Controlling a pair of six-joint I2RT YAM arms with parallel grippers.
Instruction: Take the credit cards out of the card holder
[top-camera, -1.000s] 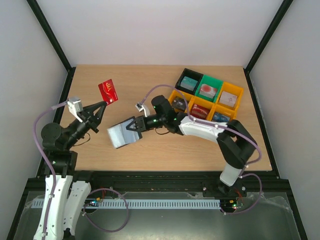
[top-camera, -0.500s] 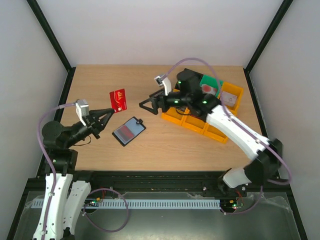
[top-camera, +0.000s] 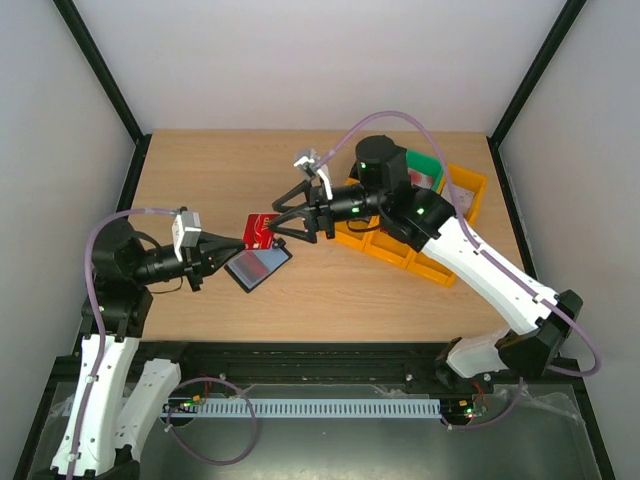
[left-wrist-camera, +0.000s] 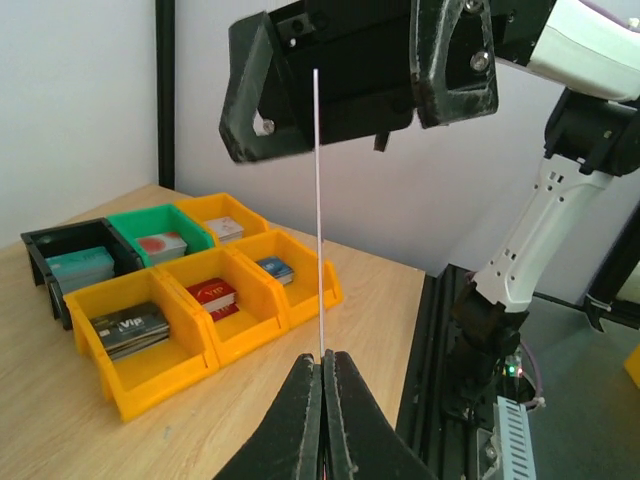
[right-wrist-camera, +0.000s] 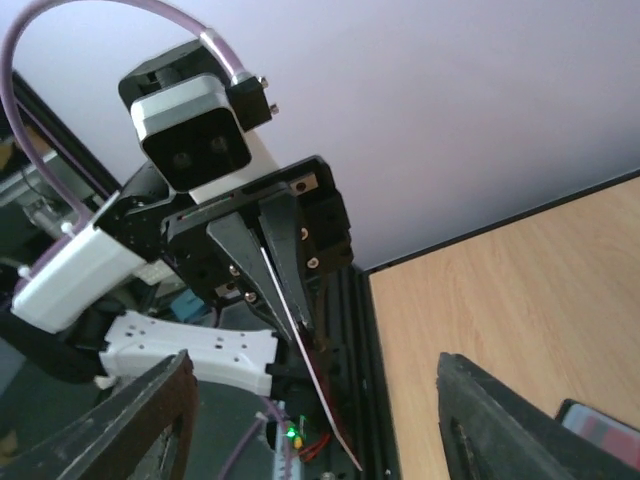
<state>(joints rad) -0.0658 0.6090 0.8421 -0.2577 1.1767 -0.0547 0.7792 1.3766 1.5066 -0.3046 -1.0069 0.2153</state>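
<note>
1. The left gripper (top-camera: 240, 243) is clenched on the red card (top-camera: 261, 228), held above the table (top-camera: 200, 170) left of its middle. The left wrist view shows the card edge-on, as a thin line.
2. The right gripper (top-camera: 283, 216) is released, its fingers spread either side of the card; whether they touch it cannot be told.
3. The card holder (top-camera: 258, 266) lies flat below the left fingertips.
4. The right arm hides part of the bins (top-camera: 470, 190) near the right edge.
</note>
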